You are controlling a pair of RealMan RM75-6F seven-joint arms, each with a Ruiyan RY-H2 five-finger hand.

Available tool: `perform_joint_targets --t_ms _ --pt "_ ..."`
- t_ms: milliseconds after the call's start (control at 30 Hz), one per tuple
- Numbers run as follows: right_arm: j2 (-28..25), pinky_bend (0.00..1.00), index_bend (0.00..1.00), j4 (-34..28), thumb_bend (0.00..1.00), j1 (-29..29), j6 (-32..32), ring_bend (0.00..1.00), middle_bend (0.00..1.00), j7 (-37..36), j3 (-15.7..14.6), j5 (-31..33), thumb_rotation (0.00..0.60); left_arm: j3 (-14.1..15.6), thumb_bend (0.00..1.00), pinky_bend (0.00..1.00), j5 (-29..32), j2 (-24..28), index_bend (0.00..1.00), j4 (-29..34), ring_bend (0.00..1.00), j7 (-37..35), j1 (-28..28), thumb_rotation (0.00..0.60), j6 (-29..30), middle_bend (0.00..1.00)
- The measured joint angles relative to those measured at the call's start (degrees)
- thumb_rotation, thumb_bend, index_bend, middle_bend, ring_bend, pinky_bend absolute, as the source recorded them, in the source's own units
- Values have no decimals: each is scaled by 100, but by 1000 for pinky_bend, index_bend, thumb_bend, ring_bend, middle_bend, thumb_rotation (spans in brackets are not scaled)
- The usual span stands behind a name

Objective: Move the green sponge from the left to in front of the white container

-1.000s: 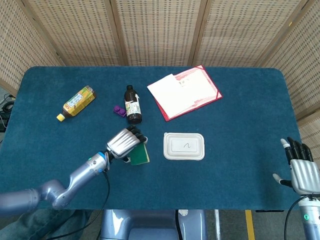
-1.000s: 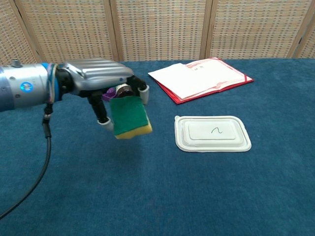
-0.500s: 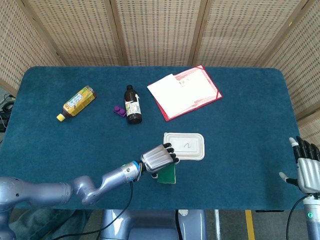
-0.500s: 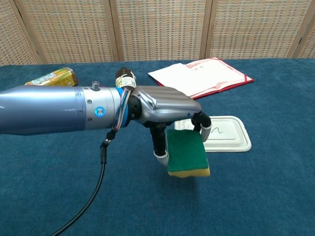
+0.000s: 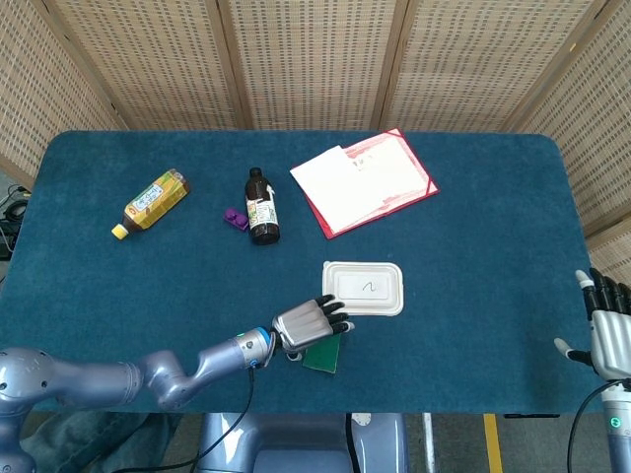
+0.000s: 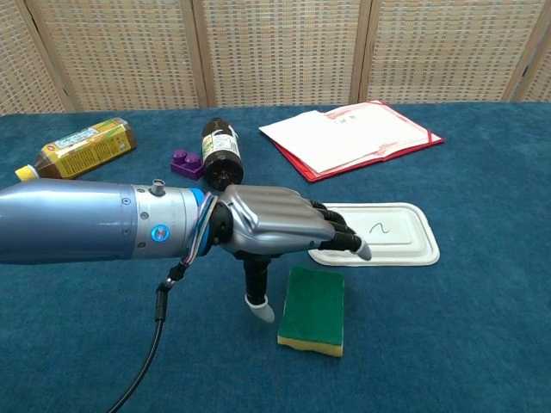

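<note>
Green sponge (image 6: 314,308) lies flat on the blue table (image 5: 473,256), green side up with a yellow layer under it. It sits just in front of the white container (image 6: 377,233), on the side nearer the robot, close to it but not touching. In the head view the sponge (image 5: 323,355) peeks out from under the left hand (image 5: 309,325).

The left hand (image 6: 275,229) hangs just above the sponge. Its fingers (image 6: 340,238) are stretched out flat and point toward the white container. The thumb (image 6: 256,294) points down beside the sponge. The hand holds nothing. I cannot tell if the thumb touches the sponge.

The right hand (image 5: 609,330) is far off at the right edge of the table. Its fingers are apart and point up, and it holds nothing.

At the back of the table, a yellow bottle (image 5: 152,201) lies on its side on the left. A dark brown bottle (image 5: 261,206) is near the middle, with a small purple block (image 5: 235,218) just beside it. A red folder (image 5: 370,183) with white paper (image 5: 335,179) on it lies behind the white container.
</note>
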State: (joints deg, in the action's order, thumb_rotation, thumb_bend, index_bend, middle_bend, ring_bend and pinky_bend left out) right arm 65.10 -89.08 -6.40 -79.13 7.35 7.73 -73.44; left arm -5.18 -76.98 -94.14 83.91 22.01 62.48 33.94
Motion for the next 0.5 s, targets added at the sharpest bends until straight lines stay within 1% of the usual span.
perform_joint_targets --t_ms 133,233,500 --pt "-18 0 0 -52 0 11 -40 0 0 -2 -22 -65 600 10 9 0 -24 314 0 393 0 -34 -129 600 265 0" --pt "-23 0 0 -65 0 17 -50 0 0 -3 -34 -87 600 16 11 0 -96 682 0 728 0 -74 -291 600 622 0" --pt "-16 0 0 -98 0 31 -53 0 0 49 -107 -168 600 51 10 0 -147 1841 0 1442 0 -111 -966 600 1706 0"
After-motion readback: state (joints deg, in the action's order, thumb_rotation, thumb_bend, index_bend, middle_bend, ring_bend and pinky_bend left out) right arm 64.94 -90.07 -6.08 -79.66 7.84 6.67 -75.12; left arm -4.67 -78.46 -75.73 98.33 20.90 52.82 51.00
